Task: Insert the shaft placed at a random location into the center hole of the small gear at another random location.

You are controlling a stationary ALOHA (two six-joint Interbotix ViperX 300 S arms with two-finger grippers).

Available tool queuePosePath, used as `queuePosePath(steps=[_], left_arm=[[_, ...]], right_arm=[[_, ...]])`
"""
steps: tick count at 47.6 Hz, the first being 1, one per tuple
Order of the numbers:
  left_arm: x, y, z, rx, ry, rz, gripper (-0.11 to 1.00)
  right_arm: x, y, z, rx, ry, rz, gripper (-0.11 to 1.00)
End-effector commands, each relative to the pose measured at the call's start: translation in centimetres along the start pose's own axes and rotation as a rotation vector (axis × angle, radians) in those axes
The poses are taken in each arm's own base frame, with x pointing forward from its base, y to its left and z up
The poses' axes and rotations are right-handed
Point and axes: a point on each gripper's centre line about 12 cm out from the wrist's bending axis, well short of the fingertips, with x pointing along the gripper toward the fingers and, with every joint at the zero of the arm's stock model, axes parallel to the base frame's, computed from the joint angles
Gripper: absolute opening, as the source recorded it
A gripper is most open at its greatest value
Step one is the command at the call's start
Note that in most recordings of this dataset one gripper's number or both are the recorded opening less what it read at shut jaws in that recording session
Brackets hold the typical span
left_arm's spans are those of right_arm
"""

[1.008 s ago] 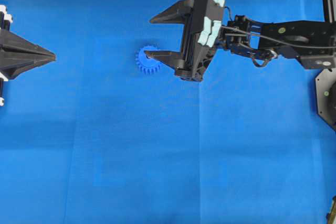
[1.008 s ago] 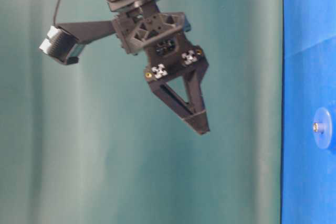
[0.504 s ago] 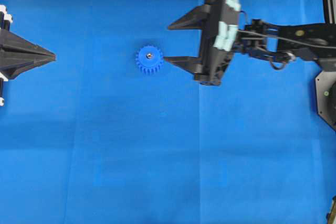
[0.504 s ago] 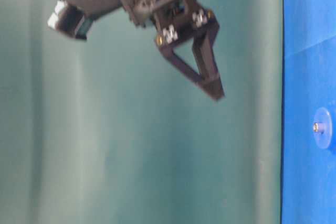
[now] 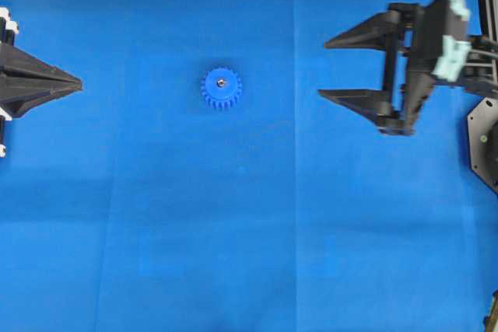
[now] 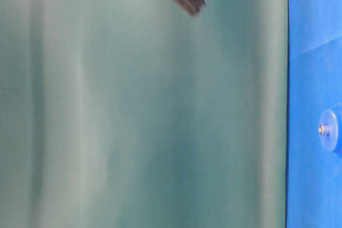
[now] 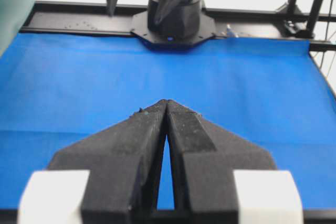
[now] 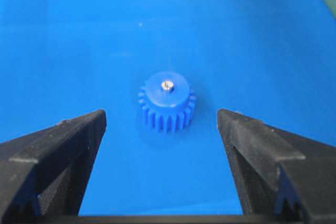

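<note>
Blue mat (image 5: 233,254): shaft (image 8: 167,85) seated in small gear (image 8: 167,103). Your right gripper (image 5: 333,68), 3 o'clock, jaws wide, empty; left gripper (image 5: 78,83), 9 o'clock, closed. Stray sweep could topple gear.

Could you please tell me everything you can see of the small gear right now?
The small gear is a bright blue toothed wheel, plastic by its look, with a raised round hub. It lies flat on the blue surface, left of centre in the overhead view. The silvery shaft stands in its center hole, its end showing as a shiny dot. Neither hand touches it: the right hand is open and well clear, and the left hand is shut at the far edge.
</note>
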Motion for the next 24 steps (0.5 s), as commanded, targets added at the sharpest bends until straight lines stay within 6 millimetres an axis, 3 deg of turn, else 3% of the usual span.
queuePosePath(steps=[1, 24], left_arm=[[0.12, 0.02, 0.43, -0.001, -0.012, 0.002, 0.0], [0.11, 0.03, 0.37, -0.001, -0.011, 0.002, 0.0]], right_arm=[[-0.92, 0.16, 0.71, 0.004, -0.03, 0.009, 0.78], [-0.99, 0.08, 0.22, 0.004, -0.018, 0.007, 0.78]])
